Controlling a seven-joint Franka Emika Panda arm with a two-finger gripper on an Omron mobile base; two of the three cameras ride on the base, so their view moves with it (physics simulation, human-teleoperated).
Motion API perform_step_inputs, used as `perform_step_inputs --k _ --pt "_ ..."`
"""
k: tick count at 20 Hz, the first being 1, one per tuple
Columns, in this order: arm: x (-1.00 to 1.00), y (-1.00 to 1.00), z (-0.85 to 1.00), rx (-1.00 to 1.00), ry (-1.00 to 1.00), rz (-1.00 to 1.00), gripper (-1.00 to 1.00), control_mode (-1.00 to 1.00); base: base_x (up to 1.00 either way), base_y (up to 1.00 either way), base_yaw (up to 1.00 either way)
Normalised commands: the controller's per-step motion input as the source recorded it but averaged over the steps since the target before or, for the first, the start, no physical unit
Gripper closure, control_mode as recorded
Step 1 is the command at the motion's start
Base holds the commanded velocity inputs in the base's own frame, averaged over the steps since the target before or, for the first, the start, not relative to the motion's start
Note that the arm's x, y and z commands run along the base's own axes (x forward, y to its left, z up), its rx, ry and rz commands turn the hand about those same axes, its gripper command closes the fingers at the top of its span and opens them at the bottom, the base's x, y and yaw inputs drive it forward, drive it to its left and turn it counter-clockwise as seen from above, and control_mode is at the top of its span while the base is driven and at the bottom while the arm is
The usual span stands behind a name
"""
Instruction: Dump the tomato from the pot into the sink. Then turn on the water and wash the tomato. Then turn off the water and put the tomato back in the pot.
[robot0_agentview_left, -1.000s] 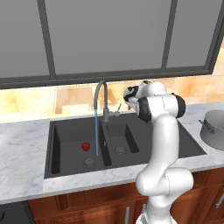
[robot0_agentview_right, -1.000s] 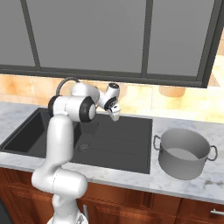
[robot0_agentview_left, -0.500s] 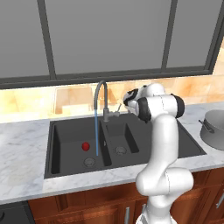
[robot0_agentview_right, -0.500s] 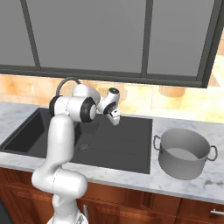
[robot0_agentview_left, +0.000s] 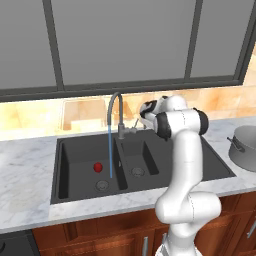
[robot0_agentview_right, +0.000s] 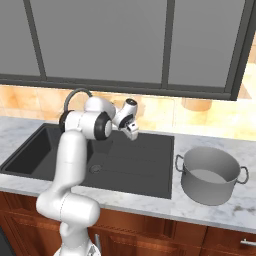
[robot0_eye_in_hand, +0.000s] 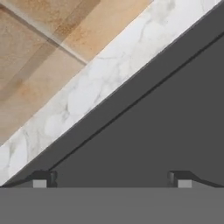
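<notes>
You face white-grey marble counter along wall. Behind it, warm tan tiled backsplash, sunlit patches. Above, wide window with grey panes, dark frame. Below counter, reddish-brown wood cabinets, metal handles. Light even, soft. Your hand view: marble edge, tan tile running diagonal.

marble counter, grey faucet, tan backsplash

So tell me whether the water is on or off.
On: a thin blue stream falls from the faucet spout into the sink's wide basin, beside the tomato.
</notes>
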Motion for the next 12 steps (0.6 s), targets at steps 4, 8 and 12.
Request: perform_step_inputs --k 4,8,12 --pt "0.31 0.06 -0.14 0.0 0.0 0.15 -1.0 -1.0 0.0 0.0 0.0" --pt "0.37 0.15 -0.14 0.0 0.0 0.14 -1.0 -1.0 0.0 0.0 0.0" --pt "0.38 0.21 -0.19 -0.02 0.0 0.12 -1.0 -1.0 0.0 0.0 0.0"
